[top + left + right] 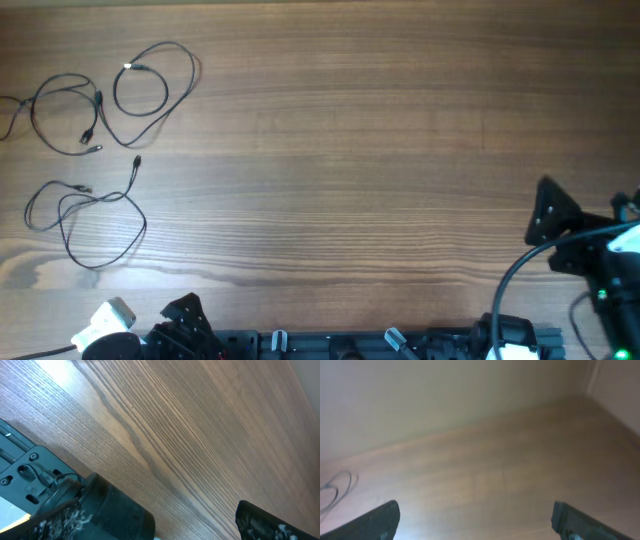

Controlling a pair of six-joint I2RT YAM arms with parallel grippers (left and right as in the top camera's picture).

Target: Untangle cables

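Three thin black cables lie separately in loose loops on the wooden table at the far left of the overhead view: one cable (65, 115) by the left edge, a second cable (150, 90) beside it, and a third cable (90, 215) nearer the front. My left gripper (190, 318) sits at the table's front edge, to the right of and below the third cable. It is open, and the left wrist view shows only bare wood in the left gripper (195, 527). My right gripper (550, 225) is at the far right, open with nothing in it. The right gripper (475, 525) faces across the table, where a faint cable loop (335, 490) shows.
A black rail (380, 345) with the arm bases runs along the front edge. A thick black robot cable (520, 265) curves beside the right arm. A pale wall (445, 395) stands behind the table's far edge in the right wrist view.
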